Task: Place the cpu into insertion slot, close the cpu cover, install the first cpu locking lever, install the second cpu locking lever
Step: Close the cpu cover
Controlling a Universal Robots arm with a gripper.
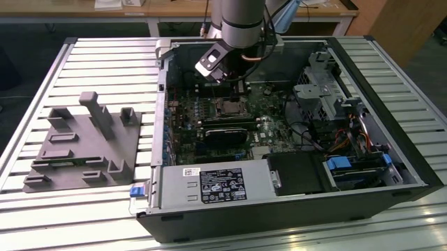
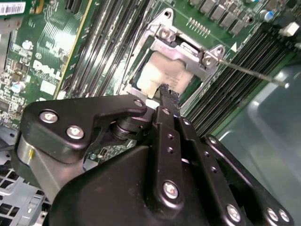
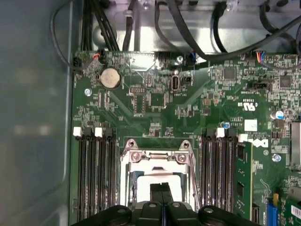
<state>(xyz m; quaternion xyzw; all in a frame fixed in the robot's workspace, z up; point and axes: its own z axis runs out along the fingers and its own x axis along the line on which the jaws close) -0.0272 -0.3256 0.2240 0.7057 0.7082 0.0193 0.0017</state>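
Cpu (image 2: pixel 157 75) lies flat in slot (image 1: pixel 216 107), upper centre of exterior view, cover (image 2: pixel 186 52) over its edges. Likely light, stiff, fragile underneath; hold by opposite edges only. Gripper (image 2: pixel 164 92) fingers pressed together, empty, tip at cpu face, contact unclear.

One open computer case (image 1: pixel 279 222) lay on one slatted worktop (image 1: pixel 104 57), with one grey fixture block (image 1: pixel 84 149) at the exterior view's left. The case held one motherboard (image 3: pixel 155 101), one cpu (image 2: pixel 160 76), one cpu cover (image 2: pixel 182 51), one coin battery (image 3: pixel 111 78) and two banks of memory slots (image 3: pixel 96 174).
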